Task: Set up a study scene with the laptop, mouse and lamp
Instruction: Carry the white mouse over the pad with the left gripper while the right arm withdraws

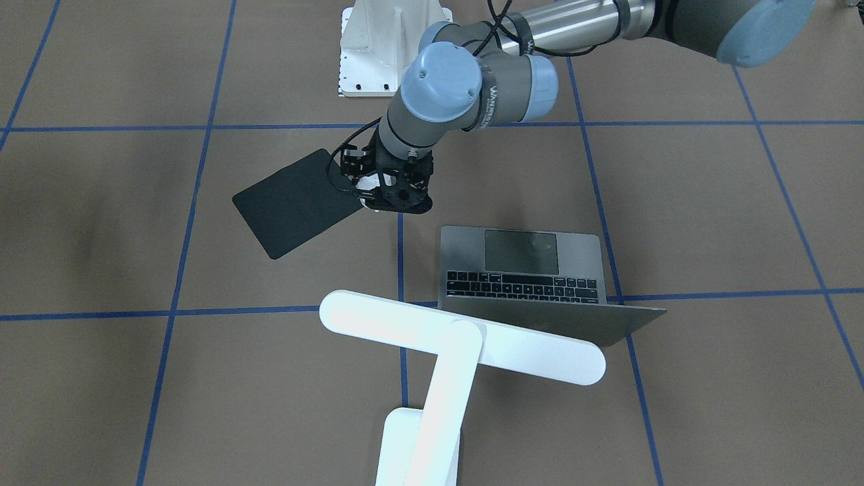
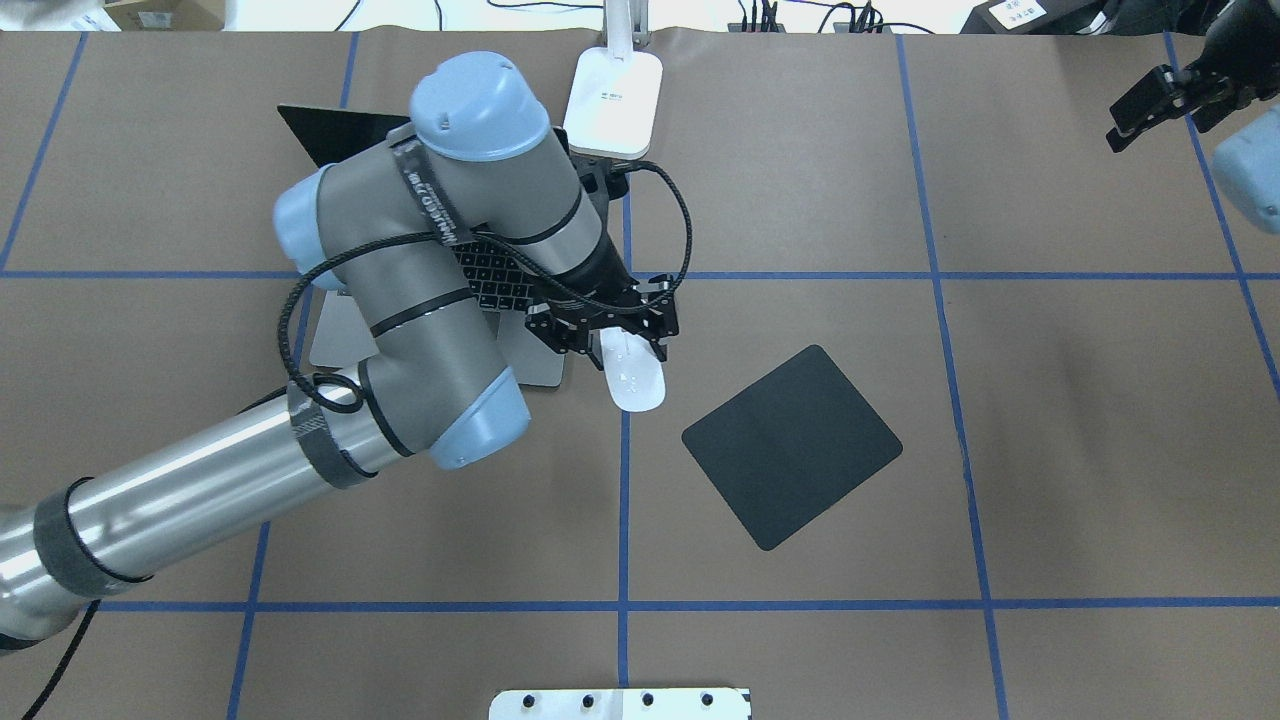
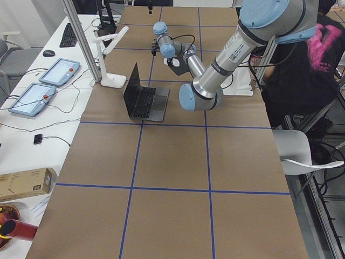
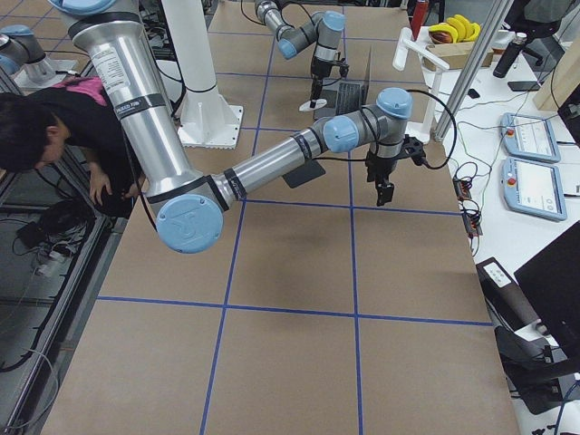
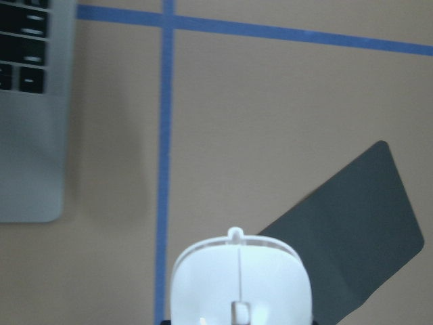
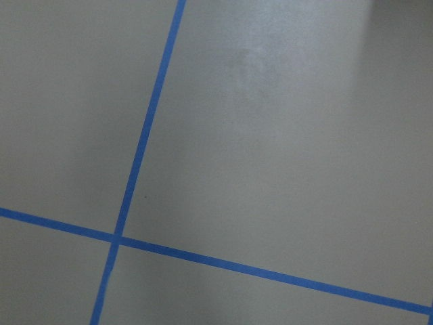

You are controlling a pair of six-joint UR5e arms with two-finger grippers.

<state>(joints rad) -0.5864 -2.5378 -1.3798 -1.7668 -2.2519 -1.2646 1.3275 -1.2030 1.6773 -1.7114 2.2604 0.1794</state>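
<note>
Overhead exterior view: the laptop (image 2: 335, 335) sits open and the lamp (image 2: 613, 100) stands just behind its lid, so those two parts look done. The mouse (image 2: 637, 383) is clamped in the left gripper (image 2: 625, 350) just off the laptop's front corner on the robot's right. It is not yet set down, and I judge it is meant for the pad (image 2: 790, 447) farther to that side. The right gripper (image 2: 1150, 100) hangs well away from the laptop; it is wide open. Exterior front-facing view: the laptop has a grey metal deck, black keys and a smooth trackpad. The lamp is plain white, a round-ended bar on a flat arm, with the bar over the laptop's lid. Left wrist view: the mouse is glossy white and oval, and the pad is thin, dark and round-cornered. Right wrist view: only the brown table (image 6: 304, 135) and blue tape lines (image 6: 145, 122) show.
</note>
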